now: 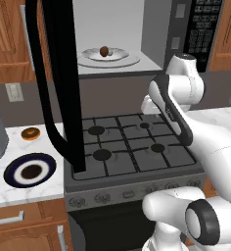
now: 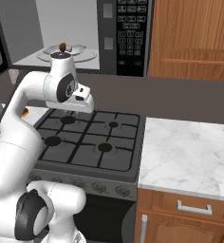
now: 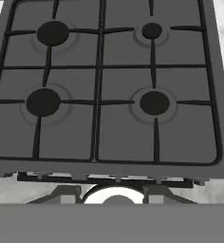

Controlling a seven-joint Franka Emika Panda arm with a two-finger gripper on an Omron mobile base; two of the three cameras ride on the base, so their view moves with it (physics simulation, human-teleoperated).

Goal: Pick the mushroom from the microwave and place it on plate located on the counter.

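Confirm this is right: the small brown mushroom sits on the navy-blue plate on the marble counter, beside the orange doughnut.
Wrong place. The small brown mushroom sits on the white plate inside the open grey microwave, as the left base view shows. The navy-blue plate holds nothing.

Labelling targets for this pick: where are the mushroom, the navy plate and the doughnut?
mushroom point(image 1: 104, 51), left base view, on its brown cap.
navy plate point(image 1: 44, 162), left base view, on its dark rim.
doughnut point(image 1: 30, 133), left base view, on its ring.

Your way into the microwave is open; its door hangs out left, over the stove.
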